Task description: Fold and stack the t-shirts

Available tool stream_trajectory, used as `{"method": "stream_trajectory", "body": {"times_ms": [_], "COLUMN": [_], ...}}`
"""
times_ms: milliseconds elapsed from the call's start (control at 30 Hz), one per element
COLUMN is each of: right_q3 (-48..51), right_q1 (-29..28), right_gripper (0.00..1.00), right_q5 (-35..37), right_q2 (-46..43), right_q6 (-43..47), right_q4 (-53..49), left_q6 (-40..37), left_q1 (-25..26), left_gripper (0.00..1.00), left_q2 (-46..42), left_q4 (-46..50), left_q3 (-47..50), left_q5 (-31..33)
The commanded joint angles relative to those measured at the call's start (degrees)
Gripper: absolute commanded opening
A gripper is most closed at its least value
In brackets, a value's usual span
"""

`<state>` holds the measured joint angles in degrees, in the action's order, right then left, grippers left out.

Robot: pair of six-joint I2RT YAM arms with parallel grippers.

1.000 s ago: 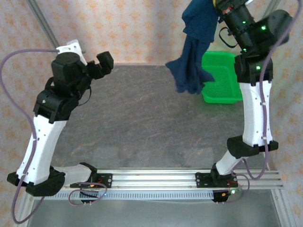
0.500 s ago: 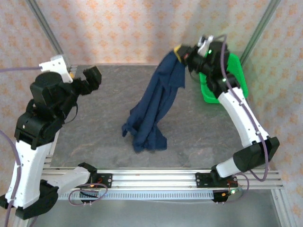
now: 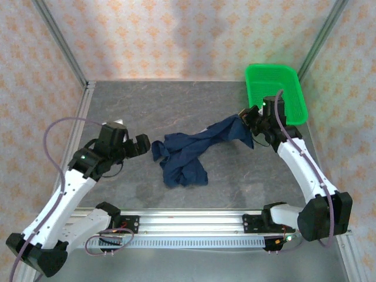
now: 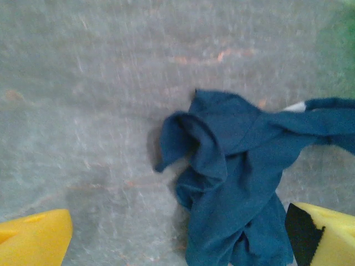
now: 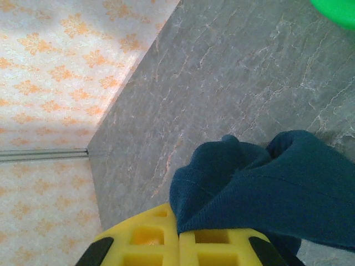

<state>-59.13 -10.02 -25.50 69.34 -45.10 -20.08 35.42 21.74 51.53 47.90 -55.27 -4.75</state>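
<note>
T-shirt [image 3: 183, 160], dark navy, is down on the table [image 3: 176, 106] now. A second ago it hung bunched in the air from the right arm, high over the back right corner, and half a second ago only its lower end had reached the surface. Most of it now lies crumpled near table centre, with one strip stretched up and right to the right gripper [image 3: 249, 120]. So it is on the work surface but neither spread nor folded; I'd call this early in the task, with flattening needed first. Green basket [image 3: 273, 88] sits at back right, apart from the t-shirt, and shows nearly in full now the arm has lowered. The right arm has swung down but is still well above the table. The left arm has dropped too, from raised at the left edge to lower, with the left gripper [image 3: 143, 145] still well above the heap's level, not touching it. Left wrist view: yellow fingers [image 4: 33, 241] wide apart, nothing between them, t-shirt [image 4: 238, 183] ahead. Right wrist view: yellow fingers [image 5: 211, 244] pressed together, clamped on a fold of the t-shirt [image 5: 277, 188]. Small white bit [image 4: 295, 106] on the stretched part, print or label, can't tell.
</note>
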Motion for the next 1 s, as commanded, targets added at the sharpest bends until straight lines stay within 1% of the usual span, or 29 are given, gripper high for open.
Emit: {"method": "stream_trajectory", "body": {"times_ms": [0,133,233,333,400,533,600,633,700,767,833,933,967], "right_q3": [-1.2,-2.6,-2.8,-2.3,-2.1,-1.7,-1.7,-1.8,-1.7,-1.9,-2.4,-3.3,-3.8], "right_q1": [-0.1,-0.2,-0.2,-0.2,-0.1,-0.1,-0.1,-0.2,-0.1,-0.2,-0.2,-0.1,-0.1], "right_gripper": [0.0,0.0,0.0,0.0,0.0,0.0,0.0,0.0,0.0,0.0,0.0,0.0,0.0], "right_q5": [-0.7,-1.8,-2.7,-2.4,-2.1,-2.8,-2.9,-2.8,-2.8,-2.5,-2.4,-2.0,-1.9], "right_q2": [-1.2,-1.2,-1.2,-3.5,-4.0,-4.7,-5.0,-5.2,-5.8,-6.4,-6.8,-7.5,-7.8], "right_q6": [1.2,1.9,2.5,3.3,3.8,3.8,3.9,4.1,4.2,4.5,5.0,5.7,5.8], "right_q4": [1.5,-0.4,-1.6,-2.9,-3.4,-3.7,-4.1,-4.3,-4.5,-5.2,-6.2,-7.7,-8.4], "left_q6": [5.6,7.6,9.6,11.8,13.0,15.8,15.9,15.8,15.1,13.9,13.2,11.1,10.1], "left_q1": [1.1,1.5,1.9,4.7,6.8,9.1,9.8,10.0,10.7,11.5,12.3,12.6,12.5], "left_gripper": [1.0,1.0,1.0,0.99,0.99,0.96,0.95,0.92,0.83,0.64,0.47,0.08,0.0], "left_q2": [2.1,7.4,11.9,18.0,22.1,29.8,33.5,35.3,39.1,43.1,45.4,45.4,44.1], "left_q4": [-7.3,-11.0,-15.7,-18.6,-19.2,-22.3,-22.6,-22.8,-23.5,-22.5,-22.5,-20.0,-18.3], "left_q3": [4.6,7.1,7.5,6.8,6.2,5.0,3.0,2.0,0.0,-2.4,-3.6,-5.3,-6.3], "left_q5": [-3.8,-4.1,-6.4,-8.1,-8.0,-8.1,-7.4,-7.0,-7.0,-7.3,-8.3,-8.0,-7.0]}}
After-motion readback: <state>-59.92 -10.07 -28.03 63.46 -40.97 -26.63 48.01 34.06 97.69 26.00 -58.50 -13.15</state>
